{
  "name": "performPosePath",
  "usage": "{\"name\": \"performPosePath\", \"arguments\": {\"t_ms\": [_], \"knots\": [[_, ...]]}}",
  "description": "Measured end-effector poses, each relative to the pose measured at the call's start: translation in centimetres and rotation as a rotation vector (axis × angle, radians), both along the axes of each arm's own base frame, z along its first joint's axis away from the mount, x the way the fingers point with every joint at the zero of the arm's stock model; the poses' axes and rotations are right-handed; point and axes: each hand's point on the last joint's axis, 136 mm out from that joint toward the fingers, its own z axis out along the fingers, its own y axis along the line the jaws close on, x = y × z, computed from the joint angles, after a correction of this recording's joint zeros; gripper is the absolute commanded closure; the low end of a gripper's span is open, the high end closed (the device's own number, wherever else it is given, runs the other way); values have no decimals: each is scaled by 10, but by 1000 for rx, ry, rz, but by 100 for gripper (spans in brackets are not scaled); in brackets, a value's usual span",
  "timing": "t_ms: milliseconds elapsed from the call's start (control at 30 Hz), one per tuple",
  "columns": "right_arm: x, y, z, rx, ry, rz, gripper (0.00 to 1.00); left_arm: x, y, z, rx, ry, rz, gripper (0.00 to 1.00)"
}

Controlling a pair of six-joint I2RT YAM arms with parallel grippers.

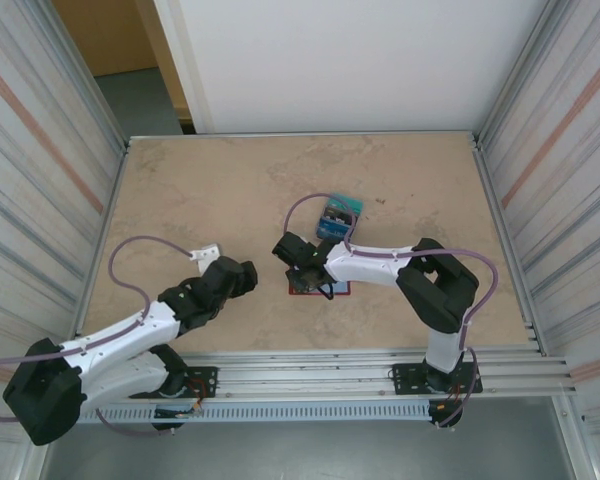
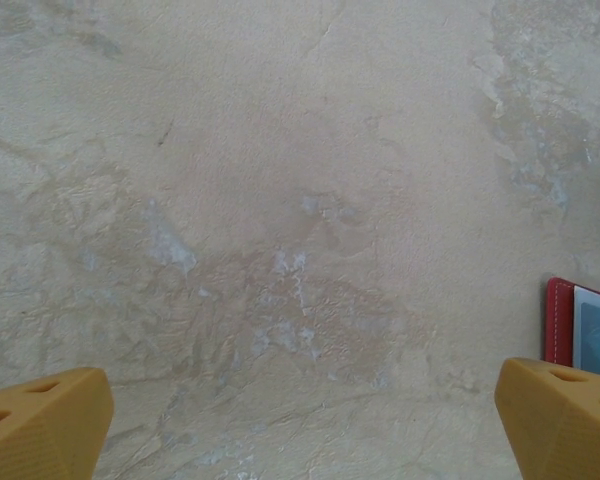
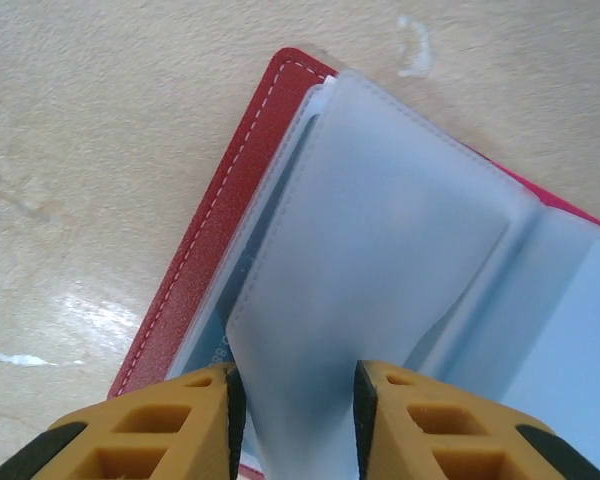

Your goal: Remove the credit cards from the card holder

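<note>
The table point(image 1: 230, 190) has the holder point(image 1: 338, 289) lying open near its front edge. Most of the holder is under the right arm point(image 1: 380, 262), which reaches leftward from its base with the wrist bent down over it. The left arm point(image 1: 130, 335) stretches low toward the holder. The left gripper point(image 2: 300, 425) is spread wide over bare table just beside the red edge, holding nothing.

A small pile of cards point(image 1: 338, 216) sits just behind the holder, apart from it. The right gripper point(image 3: 292, 400) is part open over a clear sleeve point(image 3: 380, 230), which is bowed up off the red cover point(image 3: 210, 230).

That sleeve looks floppy and slick, so I'd guess it folds rather than gives up a card. The whole holder seems light and would likely drag along unless something pins it. A teal card point(image 2: 595, 335) shows inside. It looks thin, stiff and smooth, and is probably best taken by whatever edge sticks out at the pocket mouth.
</note>
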Motion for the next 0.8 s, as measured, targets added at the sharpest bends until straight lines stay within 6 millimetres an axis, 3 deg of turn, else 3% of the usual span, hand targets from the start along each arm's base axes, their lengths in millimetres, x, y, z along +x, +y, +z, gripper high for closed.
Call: {"name": "performPosePath", "arguments": {"t_ms": [400,800], "knots": [[6,-24,15,-57,-77,-43,60,4,-5,6,-3,-11,-14,1],[4,-76,14,-67,-67,-154,57,10,-15,5,19,14,-45,1]]}}
